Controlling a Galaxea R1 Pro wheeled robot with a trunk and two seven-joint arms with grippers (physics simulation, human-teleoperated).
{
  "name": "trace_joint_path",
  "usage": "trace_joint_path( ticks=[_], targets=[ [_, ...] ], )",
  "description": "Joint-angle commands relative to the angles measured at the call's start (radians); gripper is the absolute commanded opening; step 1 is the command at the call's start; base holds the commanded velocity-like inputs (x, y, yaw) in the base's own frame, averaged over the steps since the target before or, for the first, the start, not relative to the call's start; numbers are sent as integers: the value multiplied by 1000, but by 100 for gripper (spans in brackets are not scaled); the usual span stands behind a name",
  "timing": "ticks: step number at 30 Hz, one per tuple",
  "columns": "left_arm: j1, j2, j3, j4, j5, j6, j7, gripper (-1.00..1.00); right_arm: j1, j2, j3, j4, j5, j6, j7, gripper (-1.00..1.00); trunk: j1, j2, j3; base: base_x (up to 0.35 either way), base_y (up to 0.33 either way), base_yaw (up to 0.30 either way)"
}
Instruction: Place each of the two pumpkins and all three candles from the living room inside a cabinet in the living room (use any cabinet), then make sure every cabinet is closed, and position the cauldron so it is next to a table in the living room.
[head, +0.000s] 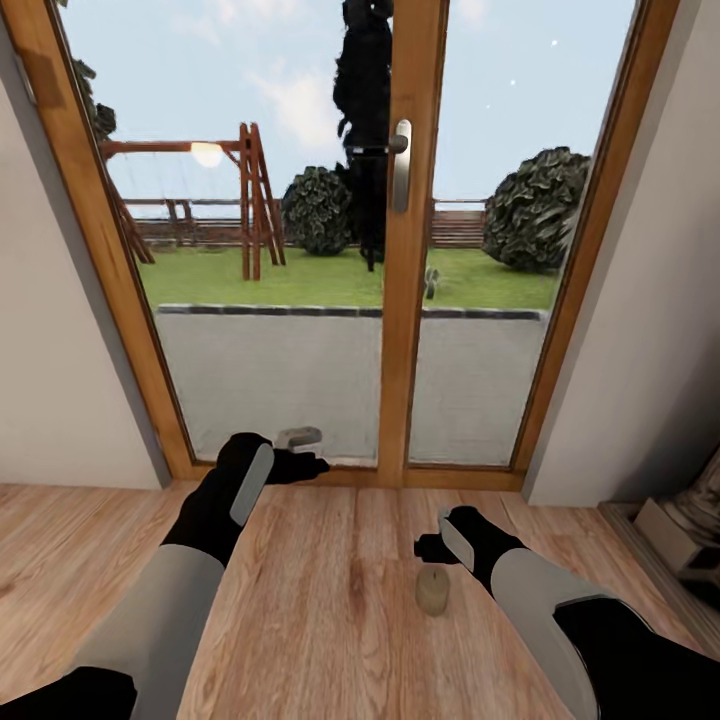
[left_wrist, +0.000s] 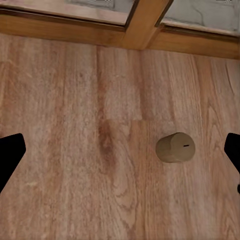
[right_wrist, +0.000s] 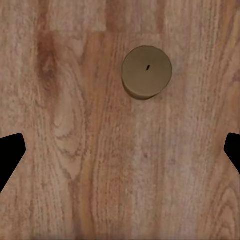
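Entry: wood-plank floor (head: 330, 620) before a wood-framed glass door (head: 405, 300); all places given relative to the candle.

Left tool (head: 300, 466): held above the floor, beyond the candle and to its left, near the foot of the door. Fingers stood wide apart with nothing between them; the left wrist view showed the candle (left_wrist: 174, 147) off toward one fingertip, not centred. Judged a waiting pose, kept clear of the pick.

Candle (head: 432, 591): one squat tan candle, upright on the floor, wick up, alone; no cabinet stood nearby. It was the task's item at hand, not yet gripped.

Right tool (head: 432, 548): hung just above and slightly short of the candle, pointing down. Fingers wide, empty; the right wrist view showed the candle (right_wrist: 147, 72) ahead of the fingertips, not between them. Judged lined up for a top-down grasp, needing a small shift before closing.

Far right: pale stonework (head: 680, 530) by the wall.
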Motion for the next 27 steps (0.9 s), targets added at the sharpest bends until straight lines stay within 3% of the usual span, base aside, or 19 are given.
trace_joint_path(
  ticks=[1,13,27],
  targets=[
    [-1,0,-2,-13,11,4,10,100,0,0,8,-2,-11,5,-7,100,4,-8,-4,0,0,0],
    [-1,0,-15,-29,11,5,12,100,0,0,7,-2,-12,5,-7,100,50,-92,-42,0,0,0],
    [-1,0,-17,-28,11,5,14,100,0,0,6,-2,-12,5,-7,100,56,-95,-96,0,0,0]
  ],
)
